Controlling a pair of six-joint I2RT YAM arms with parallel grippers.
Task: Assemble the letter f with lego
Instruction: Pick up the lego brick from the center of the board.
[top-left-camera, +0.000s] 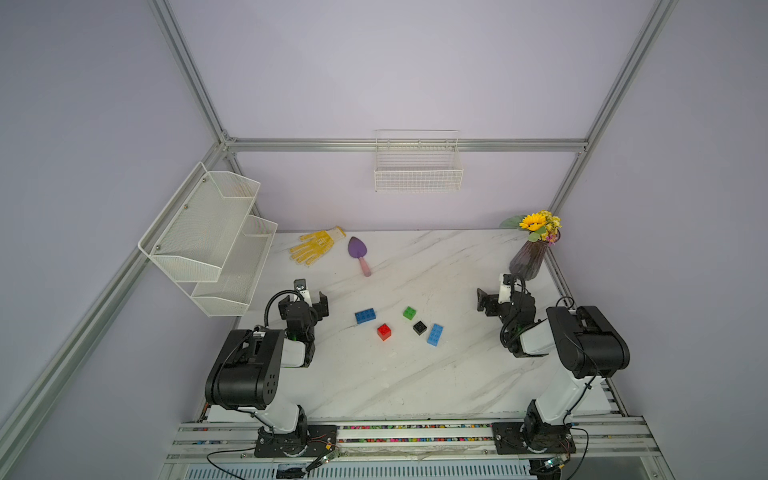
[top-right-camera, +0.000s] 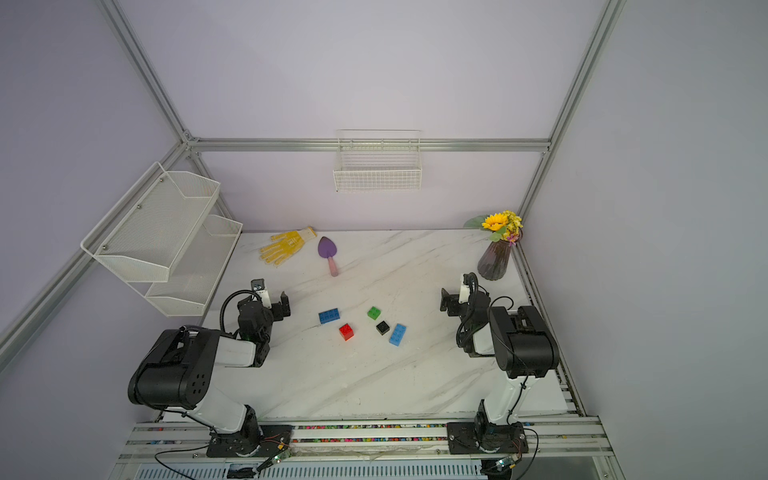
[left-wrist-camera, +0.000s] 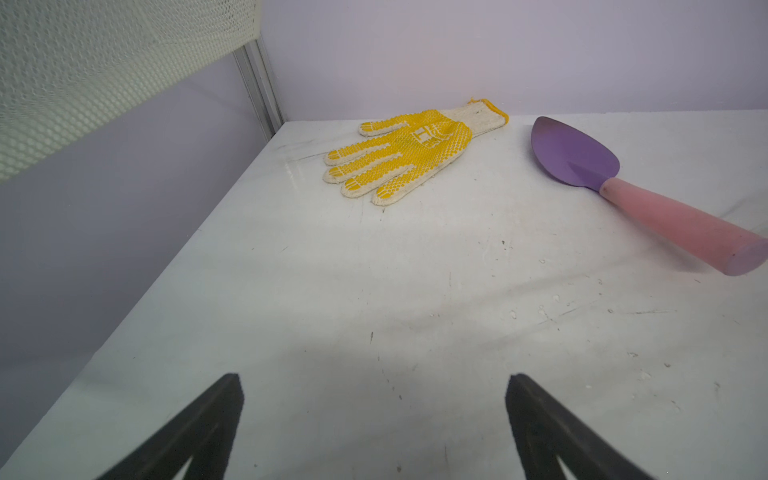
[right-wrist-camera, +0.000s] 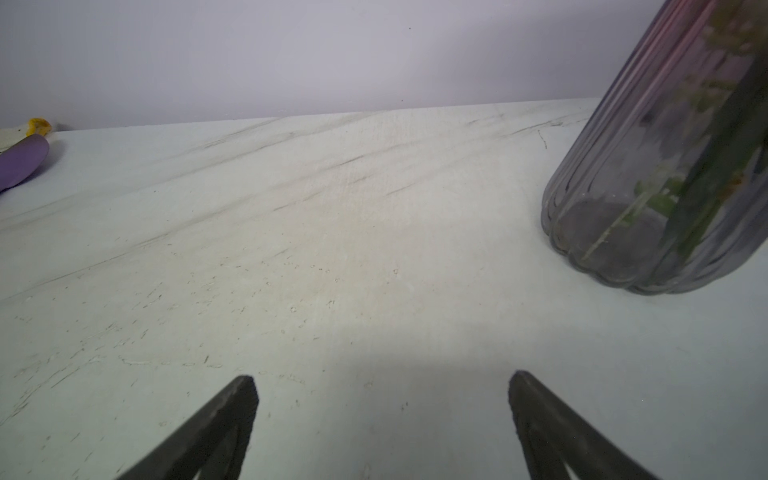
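Note:
Five lego bricks lie loose and apart mid-table in both top views: a blue bar (top-left-camera: 365, 316) (top-right-camera: 329, 316), a red square (top-left-camera: 384, 331), a green square (top-left-camera: 409, 313), a black square (top-left-camera: 419, 327) and a second blue bar (top-left-camera: 434, 334). No letter f is in view. My left gripper (top-left-camera: 311, 292) (left-wrist-camera: 374, 378) stands open and empty to the left of the bricks, facing the back wall. To their right my right gripper (top-left-camera: 494, 291) (right-wrist-camera: 382, 376) is open and empty too. Neither wrist view shows a brick.
A yellow glove (top-left-camera: 316, 246) (left-wrist-camera: 399, 156) and a purple trowel with a pink handle (top-left-camera: 359, 254) (left-wrist-camera: 582, 166) lie at the back. A glass vase of flowers (top-left-camera: 528, 259) (right-wrist-camera: 665, 187) stands back right, close to my right gripper. A mesh shelf (top-left-camera: 208, 232) overhangs the left edge.

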